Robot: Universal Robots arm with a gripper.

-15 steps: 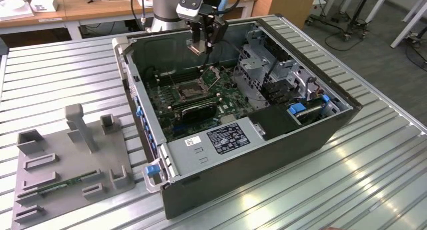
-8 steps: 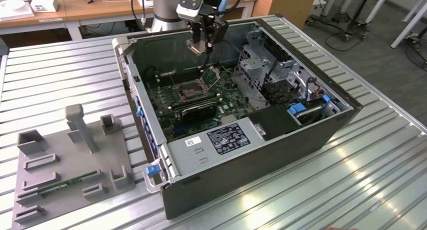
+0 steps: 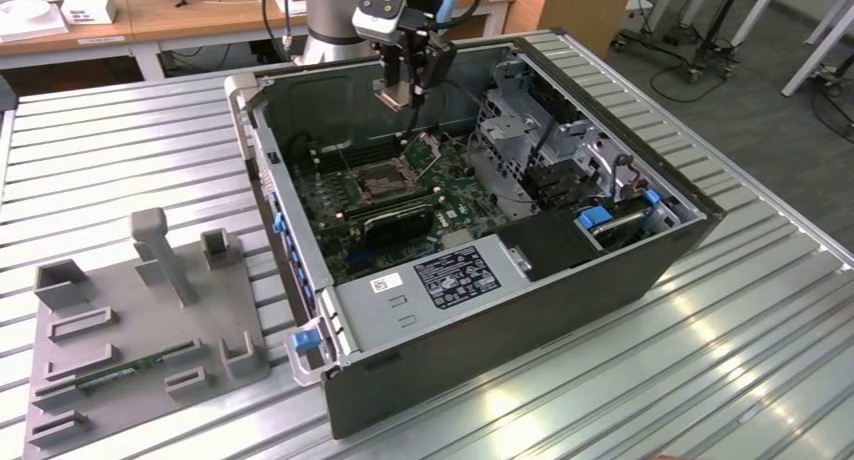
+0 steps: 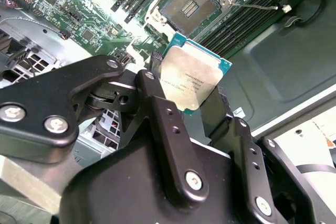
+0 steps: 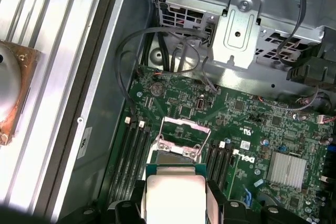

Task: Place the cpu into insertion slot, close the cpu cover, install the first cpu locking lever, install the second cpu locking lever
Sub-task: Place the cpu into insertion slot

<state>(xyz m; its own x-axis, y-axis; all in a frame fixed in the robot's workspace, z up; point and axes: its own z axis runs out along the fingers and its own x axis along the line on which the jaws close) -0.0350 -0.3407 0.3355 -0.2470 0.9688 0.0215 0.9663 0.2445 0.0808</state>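
cpu in end effector — lower edge hidden

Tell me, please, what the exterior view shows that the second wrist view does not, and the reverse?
Exterior view: the open computer case on the slatted table, with a grey fixture tray at the exterior view's left. Second wrist view: the cpu with its pale metal top and teal edge, clamped in the gripper. Both: the held cpu and the empty insertion slot.
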